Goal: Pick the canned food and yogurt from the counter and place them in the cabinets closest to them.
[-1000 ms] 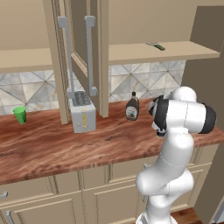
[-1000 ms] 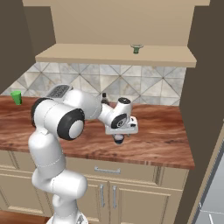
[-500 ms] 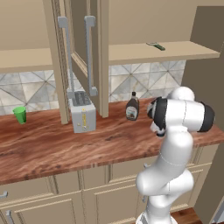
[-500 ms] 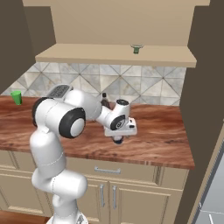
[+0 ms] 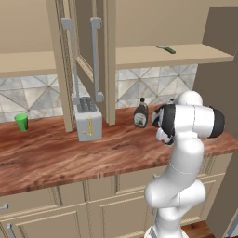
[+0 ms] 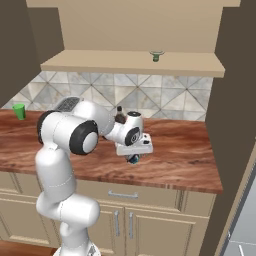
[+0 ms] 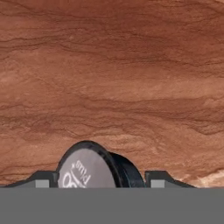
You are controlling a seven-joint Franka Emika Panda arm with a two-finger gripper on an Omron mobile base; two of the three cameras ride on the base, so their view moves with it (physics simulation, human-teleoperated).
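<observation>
Gripper (image 6: 133, 158): I had it low over the counter (image 6: 180, 155).
Fingers (image 7: 162, 178): either side of the yogurt (image 7: 89, 168); I couldn't tell whether they gripped.

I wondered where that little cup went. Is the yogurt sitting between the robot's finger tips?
Yes, in the hand view the yogurt lies between the two dark tips of the gripper, above the wooden counter.

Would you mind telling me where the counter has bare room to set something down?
The counter lies bare between the green cup and toaster, and along its front edge. It is crowded around the syrup bottle, where the gripper hangs over the yogurt.
</observation>
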